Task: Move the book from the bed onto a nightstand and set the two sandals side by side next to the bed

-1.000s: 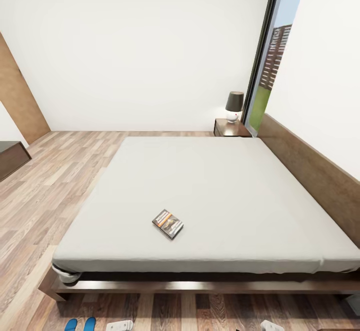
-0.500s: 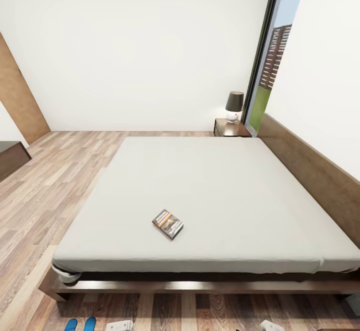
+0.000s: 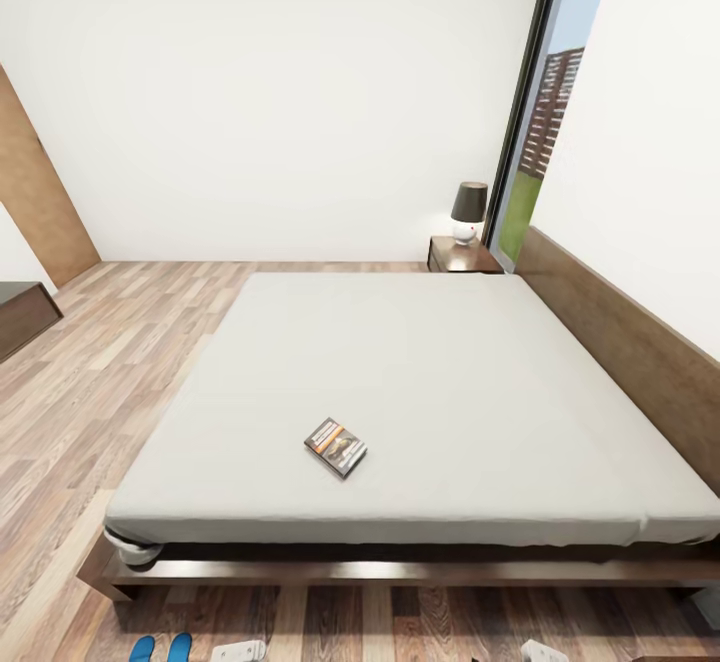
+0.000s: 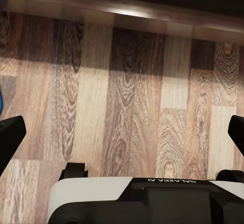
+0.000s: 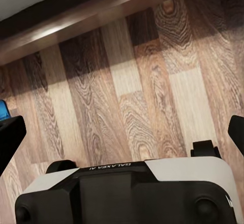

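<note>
Matt cloth mattress [image 3: 420,382] — glossy wood-plank floor [image 3: 90,382].

Bed [image 3: 450,372] bare around the book [image 3: 335,447]; lamp [image 3: 468,212] crowds the nightstand [image 3: 448,257]; headboard [image 3: 620,337] walls one side.

A pale grey-white bed [image 3: 420,382] with dark brown frame carries a dark book [image 3: 335,447] banded in orange, above a streaky brown plank floor [image 3: 90,382] and two bright blue sandals [image 3: 160,649]
</note>
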`<state>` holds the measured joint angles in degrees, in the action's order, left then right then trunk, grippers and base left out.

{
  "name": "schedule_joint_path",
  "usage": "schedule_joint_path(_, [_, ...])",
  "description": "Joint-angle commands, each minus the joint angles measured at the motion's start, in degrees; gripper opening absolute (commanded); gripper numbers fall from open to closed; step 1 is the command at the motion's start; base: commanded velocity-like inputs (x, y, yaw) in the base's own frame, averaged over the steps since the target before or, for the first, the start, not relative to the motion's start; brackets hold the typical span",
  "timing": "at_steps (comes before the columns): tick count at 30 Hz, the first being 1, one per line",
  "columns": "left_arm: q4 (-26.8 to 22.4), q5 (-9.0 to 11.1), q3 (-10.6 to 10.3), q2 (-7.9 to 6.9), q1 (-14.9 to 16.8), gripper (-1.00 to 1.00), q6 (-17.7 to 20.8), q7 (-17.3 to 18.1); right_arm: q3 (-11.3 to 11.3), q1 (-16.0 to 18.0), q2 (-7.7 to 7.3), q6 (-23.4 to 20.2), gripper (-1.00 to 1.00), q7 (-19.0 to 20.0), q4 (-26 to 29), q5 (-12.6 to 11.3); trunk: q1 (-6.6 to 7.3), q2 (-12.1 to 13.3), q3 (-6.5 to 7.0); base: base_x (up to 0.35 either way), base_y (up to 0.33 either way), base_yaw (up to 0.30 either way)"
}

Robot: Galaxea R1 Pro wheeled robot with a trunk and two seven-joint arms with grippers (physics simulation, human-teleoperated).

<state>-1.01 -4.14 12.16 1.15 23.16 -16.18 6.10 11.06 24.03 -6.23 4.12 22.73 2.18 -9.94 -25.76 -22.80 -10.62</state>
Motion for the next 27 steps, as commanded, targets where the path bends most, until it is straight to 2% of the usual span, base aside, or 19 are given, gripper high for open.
schedule_joint_path(1, [0.04, -0.43, 0.49, 0.00, 0.04, 1.00, -0.17, 0.14, 0.10, 0.06, -0.02, 0.10, 1.00, 0.30, -0.12, -0.42, -0.03, -0.11, -0.19, 0.000, 0.000, 0.000])
schedule_joint_path(27, [0.04, -0.43, 0.49, 0.00, 0.04, 1.00, -0.17, 0.14, 0.11, 0.07, -0.01, 0.10, 1.00, 0.30, -0.11, -0.42, -0.03, -0.11, -2.25, 0.000, 0.000, 0.000])
